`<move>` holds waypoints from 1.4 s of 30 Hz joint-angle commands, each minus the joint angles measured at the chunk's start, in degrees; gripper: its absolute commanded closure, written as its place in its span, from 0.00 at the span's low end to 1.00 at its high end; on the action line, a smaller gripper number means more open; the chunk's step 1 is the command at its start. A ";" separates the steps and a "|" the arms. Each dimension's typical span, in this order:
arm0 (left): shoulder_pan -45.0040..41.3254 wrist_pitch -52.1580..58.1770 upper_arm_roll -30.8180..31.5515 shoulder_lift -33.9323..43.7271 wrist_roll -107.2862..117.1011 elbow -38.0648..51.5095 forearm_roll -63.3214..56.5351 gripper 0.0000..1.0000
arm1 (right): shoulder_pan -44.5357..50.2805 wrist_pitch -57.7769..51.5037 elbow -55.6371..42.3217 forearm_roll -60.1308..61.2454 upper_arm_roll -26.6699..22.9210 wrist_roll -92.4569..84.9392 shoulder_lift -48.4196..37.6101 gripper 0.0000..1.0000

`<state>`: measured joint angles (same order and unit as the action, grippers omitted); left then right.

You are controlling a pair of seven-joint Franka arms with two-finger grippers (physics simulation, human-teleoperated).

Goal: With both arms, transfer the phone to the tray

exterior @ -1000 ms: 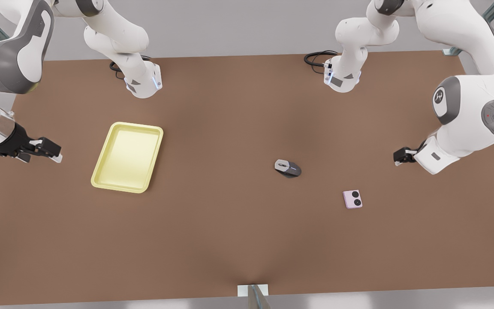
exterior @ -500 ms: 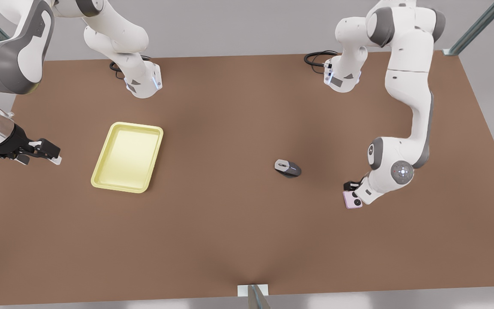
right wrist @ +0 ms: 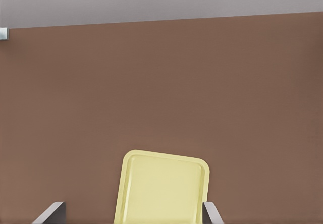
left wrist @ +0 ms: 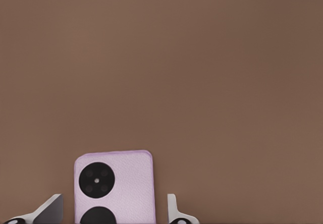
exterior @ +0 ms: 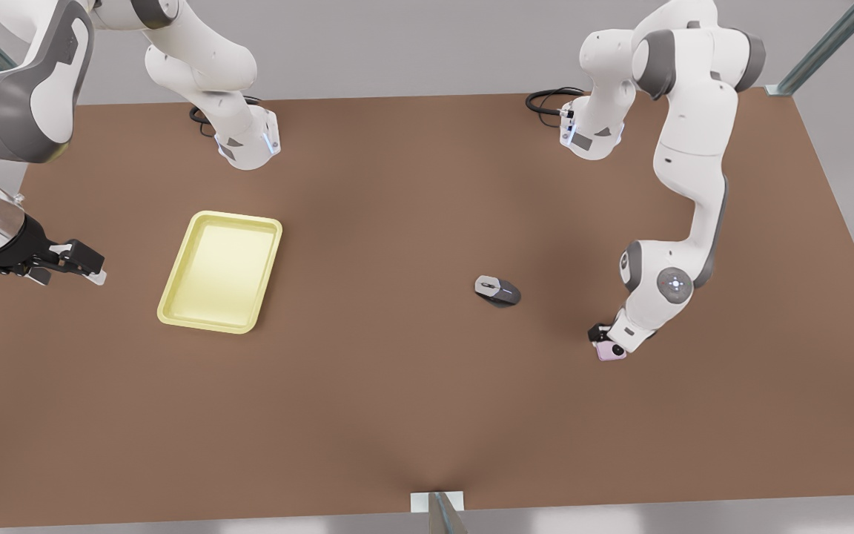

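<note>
The pale pink phone lies flat on the brown table at the front view's right, its two black circles facing up. My left gripper hangs low right over it and covers part of it. In the left wrist view the phone sits between the two fingertips, with a small gap on each side, so the gripper is open. The pale yellow tray lies at the front view's left. My right gripper waits open to the left of the tray, pointing at it; its wrist view shows the tray ahead.
A grey-and-black computer mouse sits on the table between tray and phone, nearer the phone. Both arm bases stand at the table's far edge. A small bracket sticks up at the near edge.
The left arm swung in from the table's right side and came down over the phone, then sank a little lower around it. The right arm barely moved.
</note>
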<state>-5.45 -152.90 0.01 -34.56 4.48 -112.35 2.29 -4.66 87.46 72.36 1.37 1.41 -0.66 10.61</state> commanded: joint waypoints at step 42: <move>-36.82 33.47 -0.01 -19.49 35.60 52.23 -1.42 0.24 | 0.00 -0.10 -0.03 0.04 0.00 -0.04 0.11 0.00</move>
<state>-41.56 -120.71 0.02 -53.59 23.75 -61.34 0.70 -4.64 87.46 72.36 1.37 1.41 -0.69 10.78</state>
